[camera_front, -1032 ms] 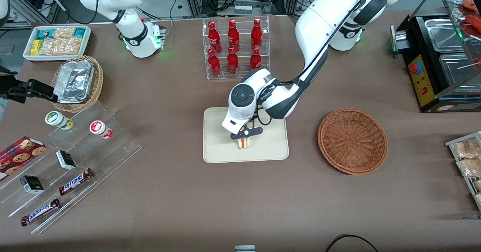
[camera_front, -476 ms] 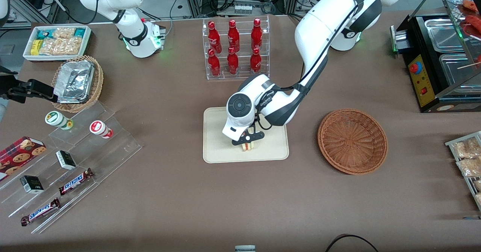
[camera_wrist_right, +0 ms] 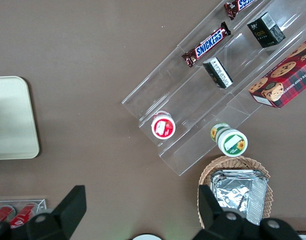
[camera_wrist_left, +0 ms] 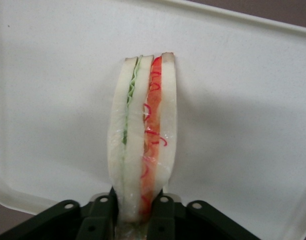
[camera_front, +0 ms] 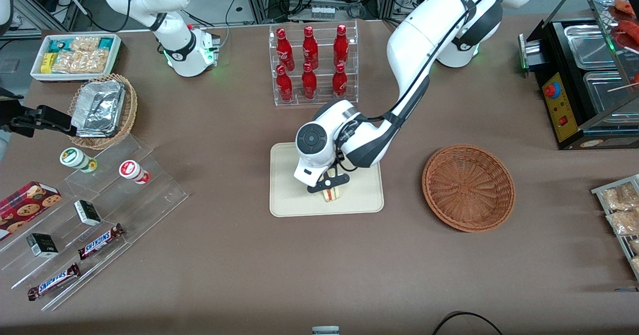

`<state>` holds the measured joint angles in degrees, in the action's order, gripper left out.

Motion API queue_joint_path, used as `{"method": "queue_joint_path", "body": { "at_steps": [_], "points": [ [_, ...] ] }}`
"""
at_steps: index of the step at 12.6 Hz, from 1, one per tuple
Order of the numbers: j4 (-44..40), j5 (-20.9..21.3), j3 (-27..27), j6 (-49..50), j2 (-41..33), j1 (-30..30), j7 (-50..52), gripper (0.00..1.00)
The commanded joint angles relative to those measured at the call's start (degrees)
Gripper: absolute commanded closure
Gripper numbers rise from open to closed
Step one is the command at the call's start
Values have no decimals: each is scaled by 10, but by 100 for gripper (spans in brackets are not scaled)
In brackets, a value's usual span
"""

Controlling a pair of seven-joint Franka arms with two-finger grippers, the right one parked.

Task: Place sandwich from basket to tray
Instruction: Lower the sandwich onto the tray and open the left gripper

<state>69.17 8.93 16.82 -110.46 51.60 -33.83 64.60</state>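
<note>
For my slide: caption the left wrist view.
Gripper fingers clamp the sandwich over the tray.

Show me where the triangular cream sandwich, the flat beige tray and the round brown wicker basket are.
triangular cream sandwich (camera_wrist_left: 143, 135), left wrist view, on its cut edge.
flat beige tray (camera_front: 284, 195), front view, on bare floor.
round brown wicker basket (camera_front: 468, 187), front view, on its woven bottom.

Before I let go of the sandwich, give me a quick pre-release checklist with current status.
1. Triangular cream-bread sandwich over the flat cream-beige tray: ok.
2. Left arm's tool shut on the sandwich, above the tray's middle: ok.
3. Sandwich resting on the tray floor: cannot tell.
4. Bare tray surface around the sandwich: ok.
5. Round reddish-brown wicker basket empty, toward the working arm's end: ok.
6. Sandwich layers together, filling in place: ok.
</note>
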Motion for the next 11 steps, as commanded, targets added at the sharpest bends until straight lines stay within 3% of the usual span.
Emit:
{"method": "queue_joint_path", "body": {
  "at_steps": [1, 6, 11],
  "points": [
    [-22, 5, -3, 19, -4, -5, 14, 0],
    [-26, -13, -1, 88, -85, 19, -5, 0],
    [-12, -21, -1, 178, -160, 98, -168, 0]
  ]
}}
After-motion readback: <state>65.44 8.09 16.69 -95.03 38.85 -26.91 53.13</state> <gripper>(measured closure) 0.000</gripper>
